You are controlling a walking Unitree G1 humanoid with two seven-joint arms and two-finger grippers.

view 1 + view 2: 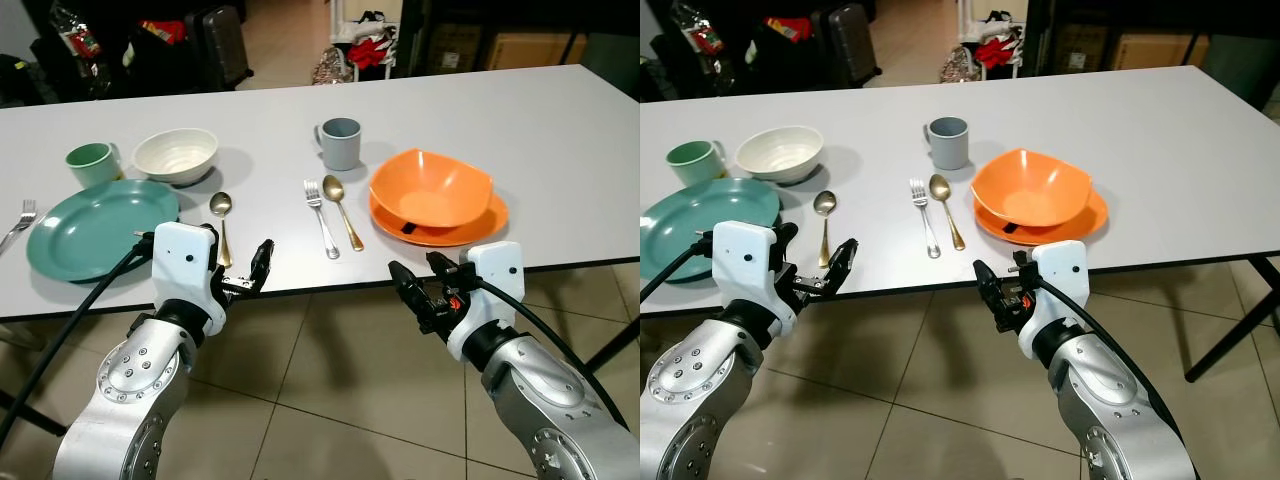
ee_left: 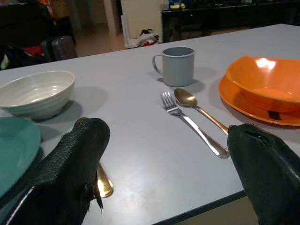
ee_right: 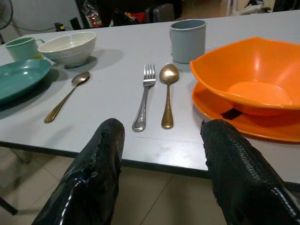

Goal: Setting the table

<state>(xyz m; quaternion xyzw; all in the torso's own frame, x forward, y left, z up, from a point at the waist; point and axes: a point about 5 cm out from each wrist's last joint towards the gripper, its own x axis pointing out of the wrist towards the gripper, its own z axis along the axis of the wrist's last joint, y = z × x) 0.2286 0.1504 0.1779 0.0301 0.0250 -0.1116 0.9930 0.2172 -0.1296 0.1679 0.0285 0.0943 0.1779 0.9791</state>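
Fork (image 1: 320, 217) beyond both | left tool (image 1: 252, 274), right tool (image 1: 418, 287) parted, empty

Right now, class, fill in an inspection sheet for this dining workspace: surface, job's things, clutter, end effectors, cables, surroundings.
Surface: white table, bare at its right end.
Job's things: green plate, white bowl, green mug, grey mug, orange bowl on orange plate, two silver forks, two gold spoons.
Clutter: nothing seen.
End effectors: left end effector and right end effector open, empty, before the table edge.
Cables: black cable on left arm.
Surroundings: tiled floor, bags behind.
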